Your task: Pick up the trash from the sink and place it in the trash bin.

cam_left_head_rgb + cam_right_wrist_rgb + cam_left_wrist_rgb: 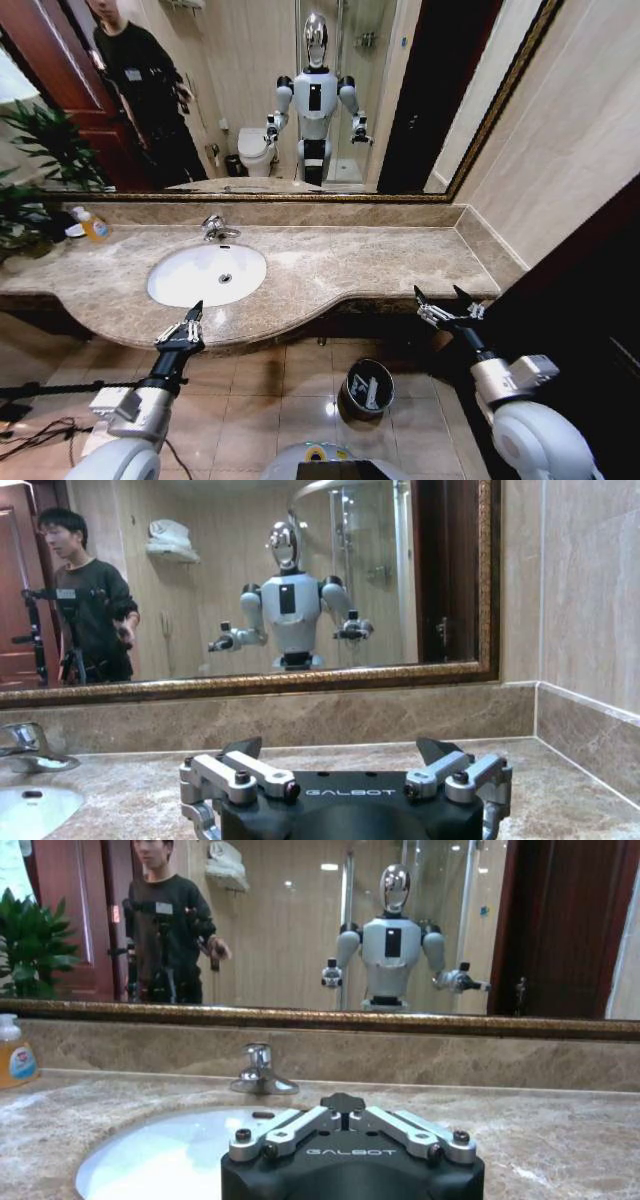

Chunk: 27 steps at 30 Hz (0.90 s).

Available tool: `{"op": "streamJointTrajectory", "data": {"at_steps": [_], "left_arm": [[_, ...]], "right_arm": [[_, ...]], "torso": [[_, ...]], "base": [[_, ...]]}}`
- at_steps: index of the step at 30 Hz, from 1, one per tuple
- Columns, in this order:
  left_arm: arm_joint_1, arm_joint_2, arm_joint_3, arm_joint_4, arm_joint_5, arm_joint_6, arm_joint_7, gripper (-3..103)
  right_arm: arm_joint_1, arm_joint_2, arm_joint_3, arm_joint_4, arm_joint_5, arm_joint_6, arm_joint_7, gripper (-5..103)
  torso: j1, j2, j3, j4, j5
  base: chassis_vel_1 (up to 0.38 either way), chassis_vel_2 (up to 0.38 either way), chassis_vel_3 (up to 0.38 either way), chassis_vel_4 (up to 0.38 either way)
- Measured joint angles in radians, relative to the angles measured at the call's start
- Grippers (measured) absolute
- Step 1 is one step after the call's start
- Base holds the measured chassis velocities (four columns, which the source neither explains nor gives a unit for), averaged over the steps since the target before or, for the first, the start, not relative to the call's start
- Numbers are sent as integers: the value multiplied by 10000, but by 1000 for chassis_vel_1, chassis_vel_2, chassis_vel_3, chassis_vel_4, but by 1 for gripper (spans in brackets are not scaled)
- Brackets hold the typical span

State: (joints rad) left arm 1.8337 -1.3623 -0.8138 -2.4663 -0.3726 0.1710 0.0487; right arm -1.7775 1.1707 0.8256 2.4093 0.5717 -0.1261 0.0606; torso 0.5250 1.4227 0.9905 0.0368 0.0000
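The white oval sink (190, 283) is set in the beige marble countertop (340, 265), with a chrome faucet (215, 229) behind it; its bowl is bare around the drain. On the floor below the counter stands the dark round trash bin (365, 388), with white pieces of trash (373, 393) inside. My left gripper (192, 318) hangs shut just off the counter's front edge, before the sink (160, 1155). My right gripper (441, 297) is open at the counter's right front edge, holding nothing. From the wrists, the left gripper (343, 1102) looks closed and the right gripper (340, 747) spread.
A yellow-orange bottle (94, 228) stands at the counter's back left beside a potted plant (35, 150). A framed mirror (300, 100) backs the counter; a tiled wall (560, 150) closes the right side. Cables (35, 425) lie on the floor at left.
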Motion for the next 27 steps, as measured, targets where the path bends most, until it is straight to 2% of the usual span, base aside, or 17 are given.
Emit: {"op": "streamJointTrajectory", "data": {"at_steps": [27], "left_arm": [[0, 0, 0, 0, 0, 0, 0, 0]], "right_arm": [[8, -6, -1, -23, 3, 2, 0, 100]], "torso": [[0, 0, 0, 0, 0]], "base": [[0, 0, 0, 0]]}}
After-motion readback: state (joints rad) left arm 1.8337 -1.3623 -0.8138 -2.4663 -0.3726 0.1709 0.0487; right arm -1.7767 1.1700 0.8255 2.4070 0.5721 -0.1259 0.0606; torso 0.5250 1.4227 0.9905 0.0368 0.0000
